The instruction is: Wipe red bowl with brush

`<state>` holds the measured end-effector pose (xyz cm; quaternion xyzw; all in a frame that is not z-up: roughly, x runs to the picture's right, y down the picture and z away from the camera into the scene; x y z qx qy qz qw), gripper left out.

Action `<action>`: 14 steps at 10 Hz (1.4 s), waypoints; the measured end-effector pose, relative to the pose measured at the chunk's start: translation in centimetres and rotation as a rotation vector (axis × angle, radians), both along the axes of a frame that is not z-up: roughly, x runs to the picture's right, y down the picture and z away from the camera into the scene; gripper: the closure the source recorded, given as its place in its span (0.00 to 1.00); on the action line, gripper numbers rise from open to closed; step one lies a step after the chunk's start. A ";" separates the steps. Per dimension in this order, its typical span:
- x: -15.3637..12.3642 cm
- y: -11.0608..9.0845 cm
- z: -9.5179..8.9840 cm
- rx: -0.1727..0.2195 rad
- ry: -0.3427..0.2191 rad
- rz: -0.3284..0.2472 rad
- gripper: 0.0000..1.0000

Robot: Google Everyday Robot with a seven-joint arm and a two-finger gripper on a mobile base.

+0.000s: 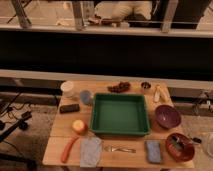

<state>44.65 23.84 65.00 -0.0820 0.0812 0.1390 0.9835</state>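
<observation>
The red bowl (180, 147) sits at the table's front right corner. A greyish shape with dark parts shows across the bowl's lighter inside. This shape is my gripper (207, 145). It is over the bowl and apart from it. The dark purple bowl (167, 116) stands just behind the red bowl.
A green tray (120, 131) fills the table's middle. In front lie a silver fork (120, 149), a blue-grey sponge (154, 151), a grey cloth (90, 151) and an orange carrot (68, 149). Cups, a dark bar and food stand along the back and left.
</observation>
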 end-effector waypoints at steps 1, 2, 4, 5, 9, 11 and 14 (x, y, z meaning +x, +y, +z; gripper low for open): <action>-0.1 0.2 -0.3 -0.004 -0.002 0.004 0.97; -0.3 0.6 -0.7 -0.013 -0.006 0.012 0.97; -0.6 1.5 -1.6 -0.033 -0.012 0.023 0.97; -0.6 2.1 -2.2 -0.045 -0.011 0.031 0.97; 1.3 2.8 -3.5 -0.058 0.022 0.055 0.97; 2.8 2.6 -3.6 -0.052 0.046 0.065 0.97; 5.1 2.0 -3.0 -0.042 0.081 0.094 0.97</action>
